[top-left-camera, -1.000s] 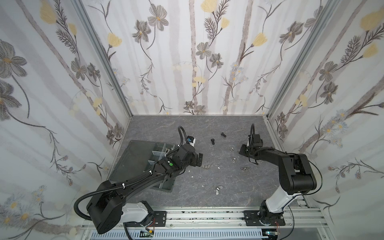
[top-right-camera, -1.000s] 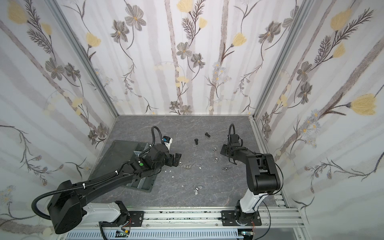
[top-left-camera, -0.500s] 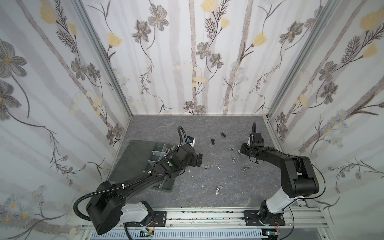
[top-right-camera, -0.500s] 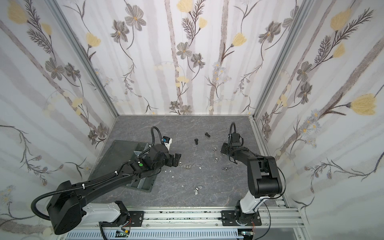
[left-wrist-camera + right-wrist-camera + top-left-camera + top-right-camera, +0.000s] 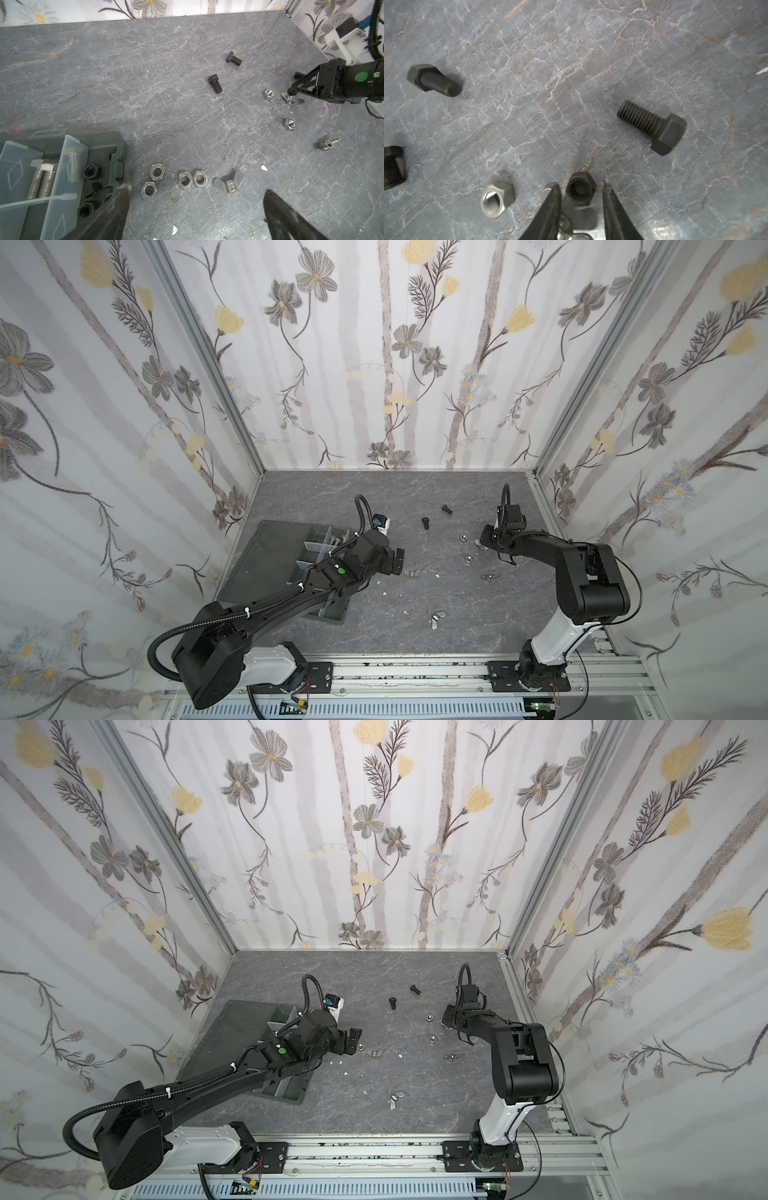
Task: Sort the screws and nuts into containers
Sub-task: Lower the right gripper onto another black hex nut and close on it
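**A:** How did the left end effector (image 5: 196,189) stand?

**B:** It was spread wide and held nothing. It hung over the counter (image 5: 145,83) just beside the tray (image 5: 118,145). Four flat silver nuts (image 5: 185,180) and a wing nut (image 5: 228,184) lay on the counter in front of it.

**A:** And the right end effector (image 5: 580,184)?

**B:** It was partly parted and low to the counter. A black nut (image 5: 581,190) sat between its fingers (image 5: 552,199) with a thin gap on each side. It seemed ungripped, though the blur there left some doubt.

**A:** Where was the rest?

**B:** Silver screws (image 5: 41,180) lay in one tray compartment (image 5: 20,166) and black nuts (image 5: 91,171) in the next. Two black screws (image 5: 215,83) lay loose mid-counter. Silver hex nuts (image 5: 289,124) lay near the right end effector.
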`<action>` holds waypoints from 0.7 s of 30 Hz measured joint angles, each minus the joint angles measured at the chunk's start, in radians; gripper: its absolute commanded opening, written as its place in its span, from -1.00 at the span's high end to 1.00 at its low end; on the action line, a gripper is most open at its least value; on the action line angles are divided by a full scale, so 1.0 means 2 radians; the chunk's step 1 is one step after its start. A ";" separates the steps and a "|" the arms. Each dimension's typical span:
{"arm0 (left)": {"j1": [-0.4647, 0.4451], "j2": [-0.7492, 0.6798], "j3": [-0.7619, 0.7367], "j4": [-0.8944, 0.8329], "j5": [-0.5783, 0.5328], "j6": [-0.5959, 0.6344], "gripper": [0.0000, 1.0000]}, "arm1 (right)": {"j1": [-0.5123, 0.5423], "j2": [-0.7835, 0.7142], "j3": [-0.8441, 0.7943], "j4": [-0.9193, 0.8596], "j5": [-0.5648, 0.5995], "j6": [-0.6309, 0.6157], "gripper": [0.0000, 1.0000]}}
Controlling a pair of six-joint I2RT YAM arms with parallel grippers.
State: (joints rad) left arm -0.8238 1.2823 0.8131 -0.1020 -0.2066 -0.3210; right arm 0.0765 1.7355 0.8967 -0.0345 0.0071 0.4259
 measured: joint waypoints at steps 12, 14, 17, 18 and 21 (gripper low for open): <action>0.000 -0.005 -0.004 0.000 -0.001 0.000 -1.00 | 0.009 0.017 0.006 0.000 0.014 -0.004 0.38; 0.000 -0.006 -0.004 0.000 -0.001 0.000 -1.00 | 0.013 0.019 0.008 0.000 0.017 -0.006 0.44; 0.000 -0.007 -0.005 0.000 -0.001 0.000 -1.00 | 0.018 0.023 0.011 0.000 0.028 -0.008 0.53; 0.000 -0.007 -0.005 0.000 -0.001 0.000 -1.00 | 0.019 0.023 0.011 0.000 0.029 -0.008 0.56; 0.000 -0.007 -0.007 0.000 -0.002 0.000 -1.00 | 0.020 0.023 0.012 -0.001 0.030 -0.010 0.66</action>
State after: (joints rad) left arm -0.8238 1.2678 0.7998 -0.1013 -0.2096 -0.3206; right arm 0.1165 1.7821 0.9207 -0.0360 0.0662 0.4065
